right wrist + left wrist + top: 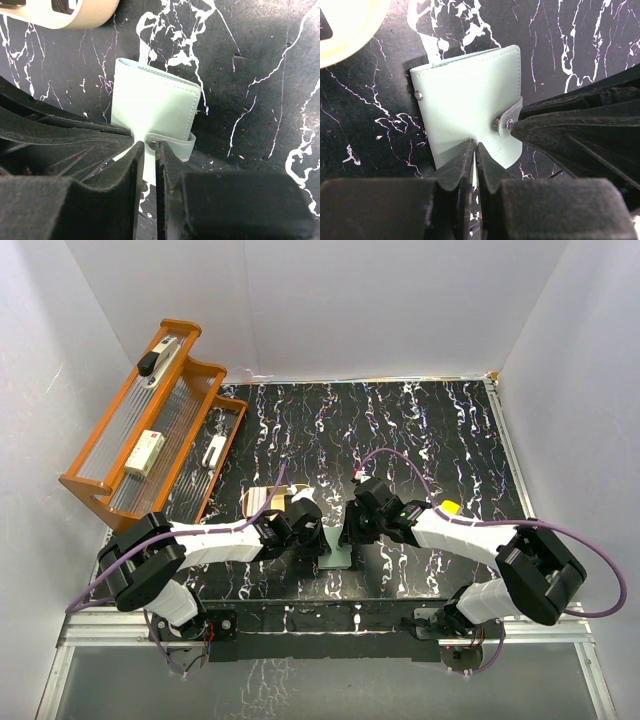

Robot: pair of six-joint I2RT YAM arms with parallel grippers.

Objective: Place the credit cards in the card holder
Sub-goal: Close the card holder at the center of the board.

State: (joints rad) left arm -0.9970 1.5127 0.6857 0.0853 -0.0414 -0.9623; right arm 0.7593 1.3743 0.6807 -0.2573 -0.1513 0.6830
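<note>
Though pressed on its face by left gripper (475, 150), with right gripper at snap tab (177, 145), lies flat on table (420, 430), folded shut, snap undone: card holder (155, 100). Beyond: credit cards (268, 500) in tan dish (95, 17), none loaded. Opening and filling apparently outstanding.

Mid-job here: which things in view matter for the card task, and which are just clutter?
Job:
card holder, folded shut, snap undone
credit cards, in the tan dish
left gripper and right gripper, the left pressing on the card holder, the right at its snap tab

Lying about:
orange wooden rack with its small items
yellow object
</note>
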